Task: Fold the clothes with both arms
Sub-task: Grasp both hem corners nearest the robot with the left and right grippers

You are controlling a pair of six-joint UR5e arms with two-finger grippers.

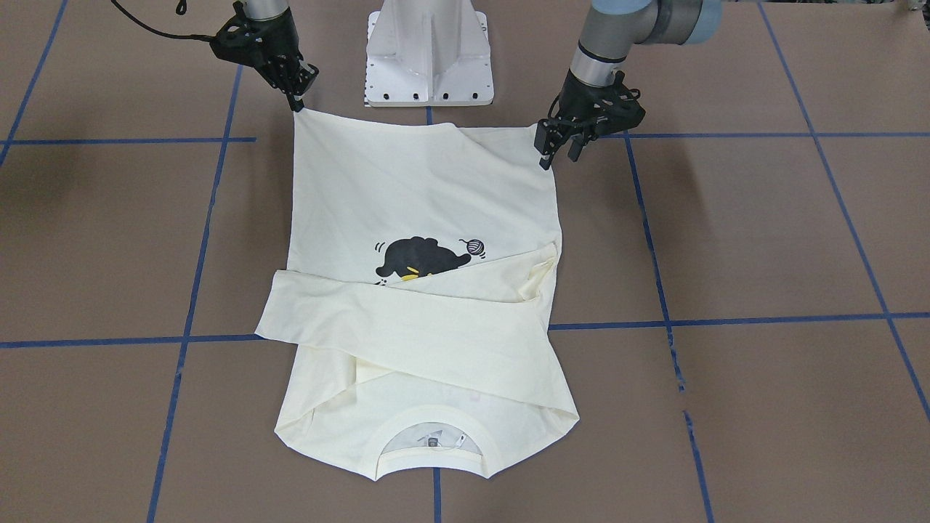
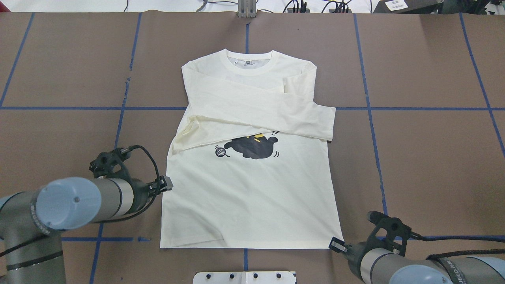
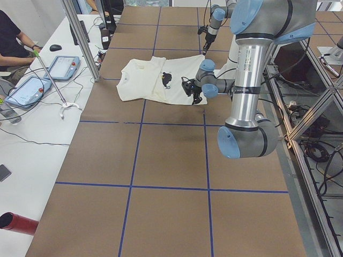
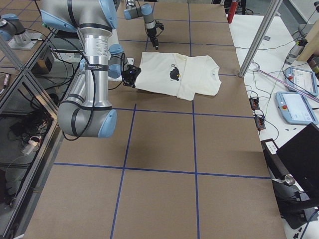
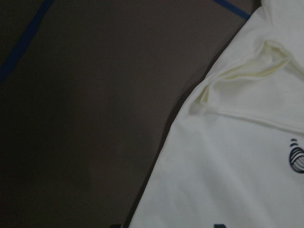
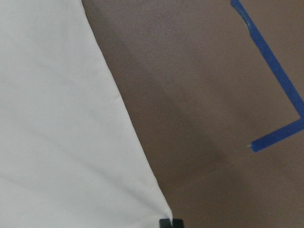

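A cream long-sleeved shirt [image 1: 421,189] with a black cat print lies flat on the brown table, collar away from the robot and both sleeves folded across the chest. It also shows in the overhead view [image 2: 252,197]. My right gripper [image 1: 298,105] is down at the shirt's hem corner with its fingertips together on the cloth; the right wrist view shows that corner [image 6: 159,209] ending at the tips. My left gripper [image 1: 558,154] hovers open at the shirt's other side edge near the hem, holding nothing, and shows in the overhead view [image 2: 167,184]. The left wrist view shows the shirt's edge [image 5: 228,156].
The white pedestal base [image 1: 429,58] stands just behind the hem. Blue tape lines [image 1: 726,319] grid the table. A metal post [image 3: 80,37] and the operators' desk with tablets [image 3: 32,88] lie beyond the table's far side.
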